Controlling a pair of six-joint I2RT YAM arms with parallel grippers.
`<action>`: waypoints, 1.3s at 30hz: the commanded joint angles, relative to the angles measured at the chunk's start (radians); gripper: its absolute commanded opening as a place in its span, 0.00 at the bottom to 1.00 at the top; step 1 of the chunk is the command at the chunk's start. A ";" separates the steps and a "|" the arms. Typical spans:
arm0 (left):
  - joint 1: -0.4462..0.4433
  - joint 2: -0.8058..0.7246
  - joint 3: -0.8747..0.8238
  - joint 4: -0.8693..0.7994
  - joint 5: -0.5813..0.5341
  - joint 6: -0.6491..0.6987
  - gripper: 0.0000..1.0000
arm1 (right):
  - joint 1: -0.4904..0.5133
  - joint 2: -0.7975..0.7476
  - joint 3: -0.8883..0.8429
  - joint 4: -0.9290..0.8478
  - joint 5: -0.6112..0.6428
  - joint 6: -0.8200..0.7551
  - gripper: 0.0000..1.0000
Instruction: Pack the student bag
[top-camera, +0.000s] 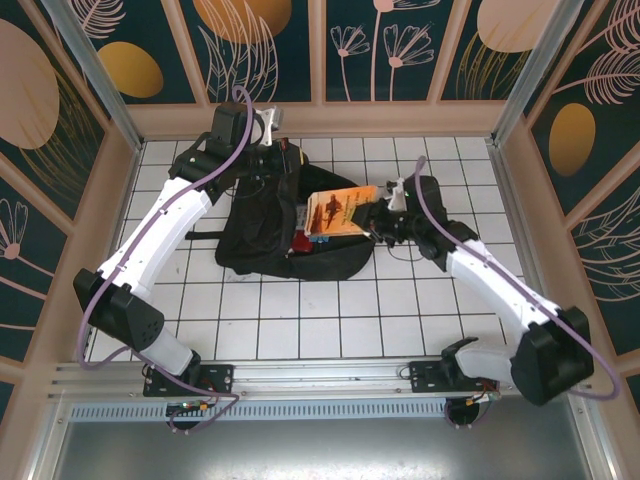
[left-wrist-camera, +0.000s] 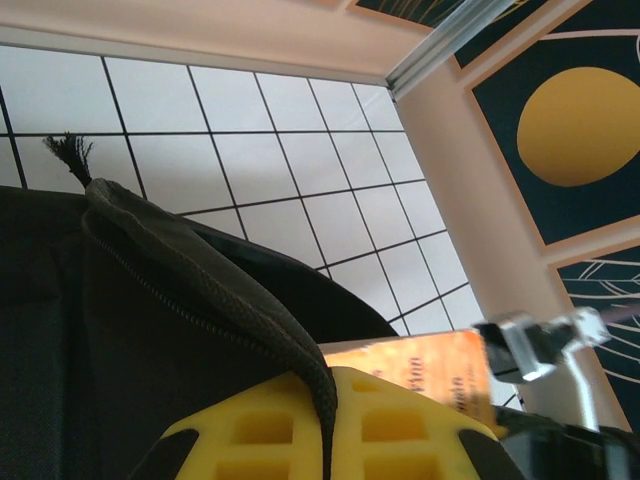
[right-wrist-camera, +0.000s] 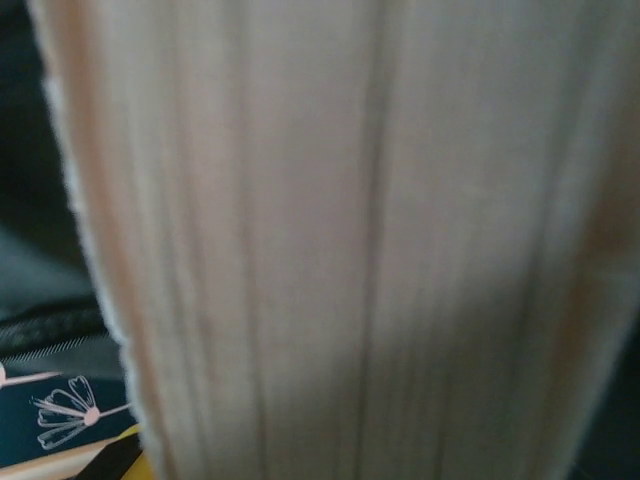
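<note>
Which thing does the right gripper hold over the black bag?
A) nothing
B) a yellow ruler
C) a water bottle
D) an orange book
D: in the top view the right gripper is shut on an orange book, held over the student bag.

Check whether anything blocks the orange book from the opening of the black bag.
Nothing visible blocks it. The left gripper holds the student bag by its zipper edge, and the book in the right gripper is at the opening.
</note>
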 joint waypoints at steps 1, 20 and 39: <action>-0.007 -0.046 0.057 0.105 0.049 -0.014 0.00 | 0.044 0.062 0.085 0.100 0.016 0.102 0.00; -0.007 0.021 0.161 0.099 0.104 -0.036 0.00 | 0.175 0.523 0.438 0.115 0.107 0.122 0.00; -0.007 -0.018 0.084 0.105 0.015 0.005 0.00 | 0.139 0.455 0.545 -0.243 0.338 -0.273 0.79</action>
